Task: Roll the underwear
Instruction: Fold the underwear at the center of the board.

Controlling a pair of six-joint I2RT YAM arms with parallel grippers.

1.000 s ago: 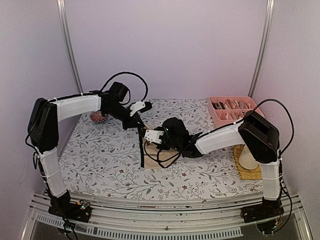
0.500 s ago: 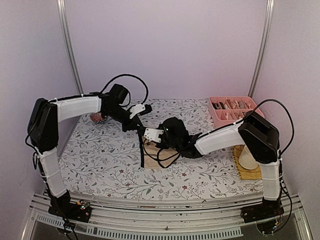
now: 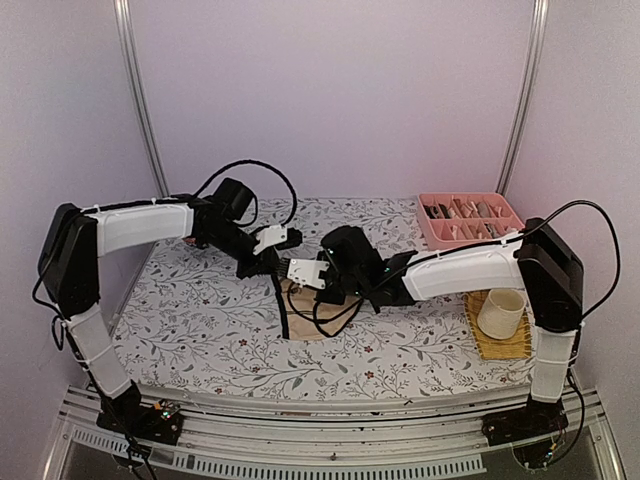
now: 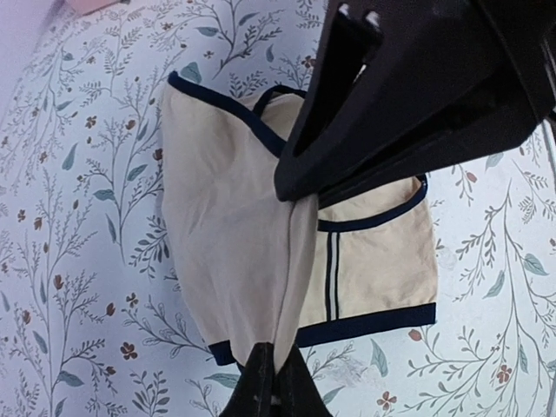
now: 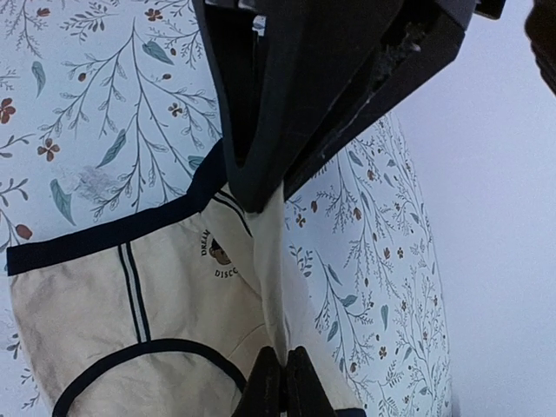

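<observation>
At the middle of the bench (image 3: 200, 320), both arms meet over the beige briefs (image 4: 234, 217), which lie on the flower-printed cover just in front of the two wrists. The left end effector (image 4: 274, 373) is clenched on a raised ridge of the beige cloth near one hem. The right end effector (image 5: 282, 365) is likewise clamped tight on the same garment from the opposite side. Between the two grips the fabric stands up in a soft crease, while the rest stays spread on the cover.

Judged from this, the task is at an early stage. A first fold along the length is being formed, but no coil or tube shows anywhere. The tightening of the fold and the rolling itself seem left to do. No second pair can be made out in these views.

The briefs are thin, limp knit, matte and pale tan, with dark binding along waist and leg openings. They also carry a pair of thin dark stripes (image 4: 330, 278) and a small round printed emblem (image 5: 219, 256). The cloth drapes and wrinkles readily, so it would likely slump if let go. To the right stand a rigid pink compartment tray (image 3: 428, 232) and a smooth cream cup (image 3: 500, 312) on a woven yellow mat (image 3: 500, 345).
</observation>
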